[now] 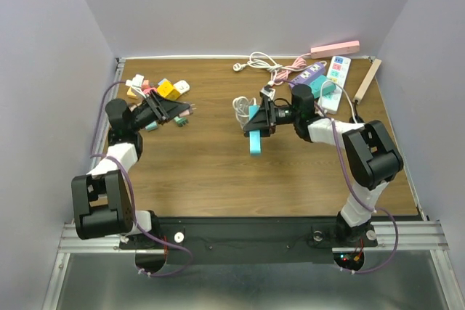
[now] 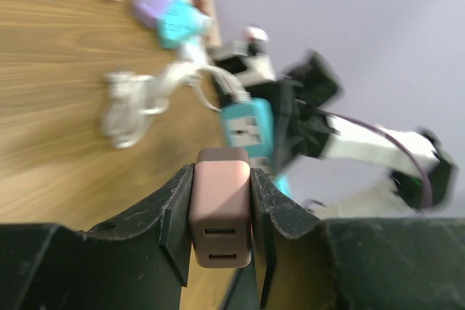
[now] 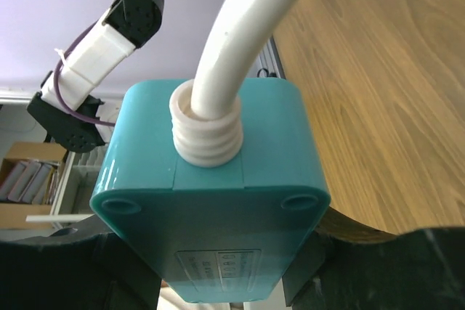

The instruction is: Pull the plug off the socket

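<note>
From above: the left claw (image 1: 176,115) sits over the left side of the bench (image 1: 203,172), pinching a small pink plug (image 1: 182,120). The right claw (image 1: 259,123) is out in the middle, clamped on a teal power strip (image 1: 256,143) that hangs over the wood. Plug and strip are well apart, with open bench between them. Behind the left arm lies a heap of coloured adapters (image 1: 156,89). At the far right rest a pink strip (image 1: 336,49), a purple strip (image 1: 309,73), a white strip (image 1: 338,70) and a wooden stick (image 1: 367,80).

Over to the left wrist: the plug (image 2: 219,215) is squeezed narrow between both black fingers (image 2: 174,219), with two slots showing on its near face. Beyond it, blurred, the teal strip (image 2: 251,125) is in the other arm's grasp, and a white coil of cord (image 2: 131,103) lies on the wood.

Right wrist now: the strip's end (image 3: 211,201) fills the view, with dark fingers (image 3: 123,270) pressed to both its sides. A thick white cord (image 3: 236,30) rises from its ribbed collar. The left arm (image 3: 102,41) shows far off, at upper left.
</note>
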